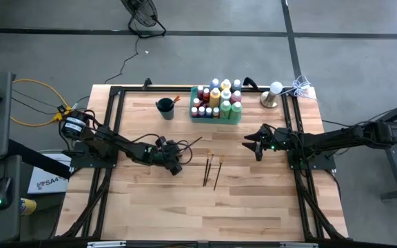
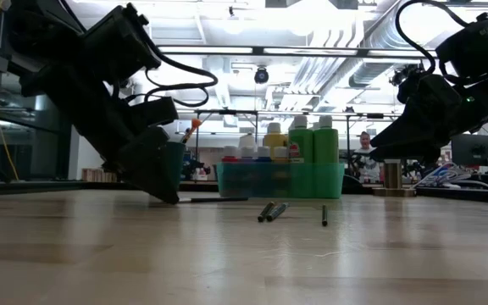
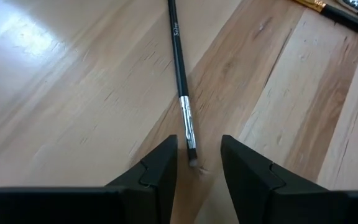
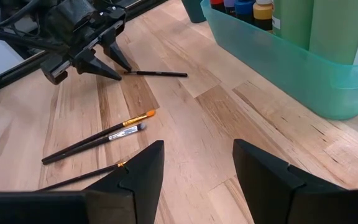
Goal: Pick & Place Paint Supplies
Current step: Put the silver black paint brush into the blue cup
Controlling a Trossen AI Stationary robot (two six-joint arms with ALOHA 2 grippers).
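A thin dark-handled paintbrush (image 3: pixel 180 81) lies flat on the wooden table, and also shows in the high view (image 1: pixel 193 143) and the right wrist view (image 4: pixel 157 74). My left gripper (image 3: pixel 199 149) is open and tilts steeply down at the brush's bristle end (image 3: pixel 192 159). Its fingertips are low at the table (image 2: pixel 166 196), one on each side of the bristles, with a gap to both. Three more brushes (image 1: pixel 212 169) lie side by side right of it. Paint bottles (image 1: pixel 219 96) stand in the green tray (image 4: pixel 278 68). My right gripper (image 1: pixel 256 148) hangs open above the table, right of the brushes.
A dark round cup (image 1: pixel 165 107) stands left of the tray with an orange-tipped stick in it. A metal cylinder with a white ball (image 1: pixel 272 96) and a white cord (image 1: pixel 302 86) are at the far right corner. Bare wood stretches along the near half (image 1: pixel 205 213).
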